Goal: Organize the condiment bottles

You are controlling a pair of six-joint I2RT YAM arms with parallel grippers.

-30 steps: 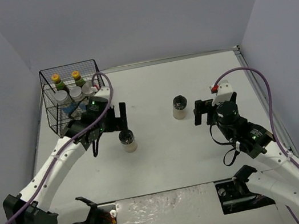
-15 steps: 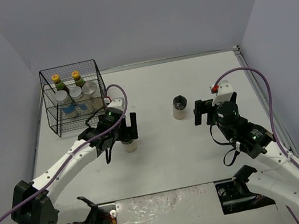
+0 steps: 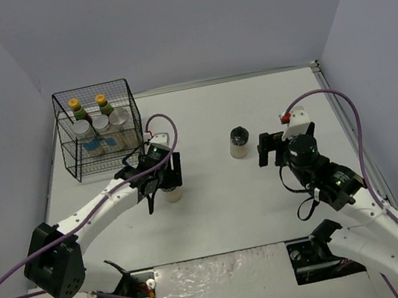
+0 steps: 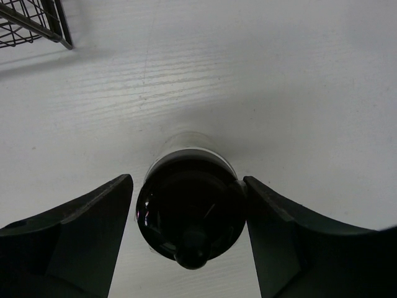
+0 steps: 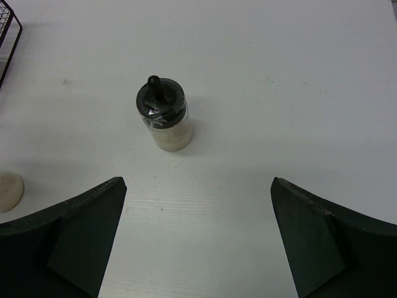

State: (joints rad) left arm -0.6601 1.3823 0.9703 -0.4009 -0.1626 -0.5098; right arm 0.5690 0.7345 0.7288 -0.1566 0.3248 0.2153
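Out beyond my left pincer (image 3: 167, 179) and off to its left stands the black wire rack (image 3: 70, 152). It holds five of the seven containers I count: two slim sauce bottles (image 3: 76, 107) with yellow caps at its back, and three silver-lidded jars (image 3: 101, 125) in a row in front of them. The jars carry blue labels, but I can read no writing on any of them.

The left pincer straddles the sixth container, a black-lidded jar (image 4: 191, 214) upright on the table (image 4: 279, 74). One finger sits close on each side, and I cannot tell whether they press it.

The seventh, a second black-lidded jar (image 5: 162, 115) with pale contents, stands upright ahead of my right pincer (image 5: 198, 181). It is a little left of the pincer's centre line and well clear of the fingers (image 5: 68, 236). That pincer gapes wide, holding nothing.
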